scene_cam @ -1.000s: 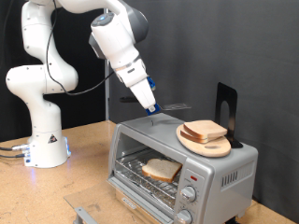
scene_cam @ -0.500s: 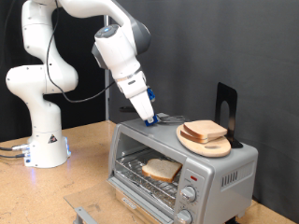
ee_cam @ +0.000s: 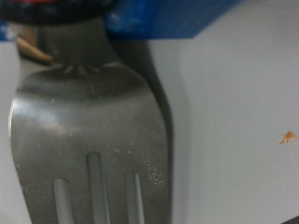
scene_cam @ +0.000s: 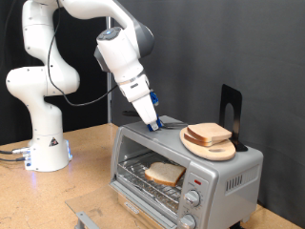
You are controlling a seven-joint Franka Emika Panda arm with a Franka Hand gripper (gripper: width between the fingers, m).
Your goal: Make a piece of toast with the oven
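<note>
In the exterior view, nearest the camera, the oven [scene_cam: 186, 170] is sitting on a wooden table [scene_cam: 81, 157], a boxy silver unit with round knobs [scene_cam: 192, 199] down its right side and a red mark above them. Its glass door [scene_cam: 143, 196] is hanging open and down. Inside, the piece of toast [scene_cam: 165, 173] is lying flat on the wire rack [scene_cam: 152, 181], pale with a tan crust. So the bread is already loaded, judging from how things lie; the door is not yet shut, and whether the knobs have been turned cannot be told.

On the oven's top, toward the right, a round wooden plate [scene_cam: 203, 147] is carrying more bread slices [scene_cam: 209, 134]. A black stand [scene_cam: 229, 113] is rising behind it.

Just left of the plate, the gripper [scene_cam: 153, 121] is reaching down to the oven's top, its blue fingertips [scene_cam: 151, 114] letting go of a metal fork [scene_cam: 172, 121]. The fork is lying low across the top, with its tines pointing toward the plate. The wrist view is showing the fork [ee_cam: 89, 131] in close-up, its handle end lying under the blue pads [ee_cam: 154, 19] above the grey surface; a small crumb [ee_cam: 287, 137] is resting nearby.

Farther back, the white arm [scene_cam: 57, 57] is arching up from its base [scene_cam: 45, 148] on the table against a dark curtain.
</note>
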